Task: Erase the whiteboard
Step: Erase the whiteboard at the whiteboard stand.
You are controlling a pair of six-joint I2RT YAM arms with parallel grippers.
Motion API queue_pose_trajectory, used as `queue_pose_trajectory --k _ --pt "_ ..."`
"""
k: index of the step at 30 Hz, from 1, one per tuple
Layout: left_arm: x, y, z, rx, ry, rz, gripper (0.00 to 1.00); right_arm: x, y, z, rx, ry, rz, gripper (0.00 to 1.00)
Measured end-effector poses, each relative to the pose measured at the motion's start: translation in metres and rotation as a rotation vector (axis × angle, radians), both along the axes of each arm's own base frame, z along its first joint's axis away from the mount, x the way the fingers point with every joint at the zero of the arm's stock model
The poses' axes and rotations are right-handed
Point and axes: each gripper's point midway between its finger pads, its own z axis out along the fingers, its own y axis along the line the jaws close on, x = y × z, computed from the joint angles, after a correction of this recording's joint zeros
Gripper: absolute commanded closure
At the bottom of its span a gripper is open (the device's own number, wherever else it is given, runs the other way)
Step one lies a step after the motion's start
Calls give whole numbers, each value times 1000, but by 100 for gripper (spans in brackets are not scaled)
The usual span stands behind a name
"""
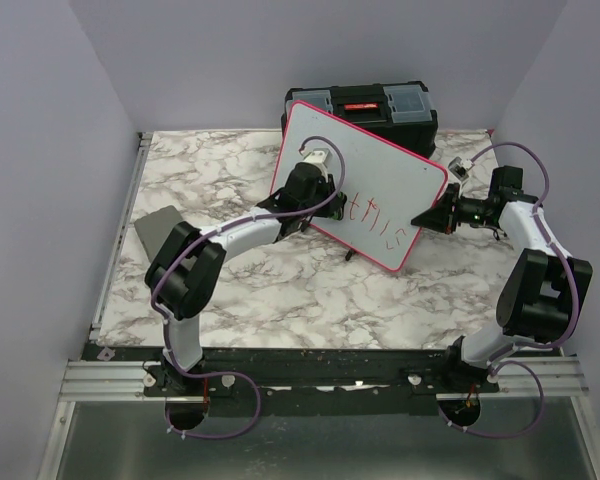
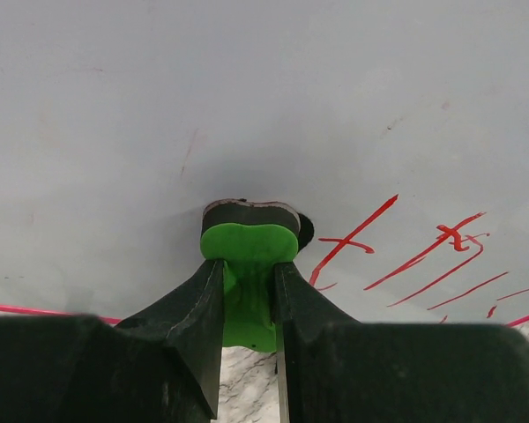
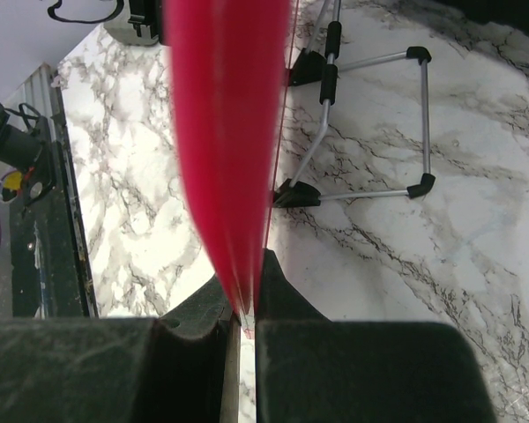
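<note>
1. The whiteboard [image 1: 380, 165] stands tilted on its wire stand [image 3: 327, 84] toward the back of the surface [image 1: 280, 290], just in front of a black toolbox [image 1: 380, 105].
2. The right hand [image 3: 247, 300] is clamped shut on the board's pink-red rim. A hard sideways wipe could twist the rim out of that thin pinch.
3. The left hand [image 2: 249, 273] is closed on a green eraser [image 2: 249, 238], its pad against the board, left of the red writing [image 2: 406, 256]. Tilting the eraser would lift the pad and leave streaks.
4. Pressing too hard could skid the stand's feet and tip the board backward.
</note>
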Motion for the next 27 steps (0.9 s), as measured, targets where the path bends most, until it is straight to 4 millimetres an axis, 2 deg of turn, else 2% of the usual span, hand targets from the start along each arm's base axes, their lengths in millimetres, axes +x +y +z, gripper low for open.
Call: queue_pose_trajectory --k 17,27 --pt "0 -8 -4 80 -81 94 100 1 -4 -2 -2 0 -9 99" --pt "2 -9 0 104 -143 112 100 2 -5 -2 -3 -4 -8 99"
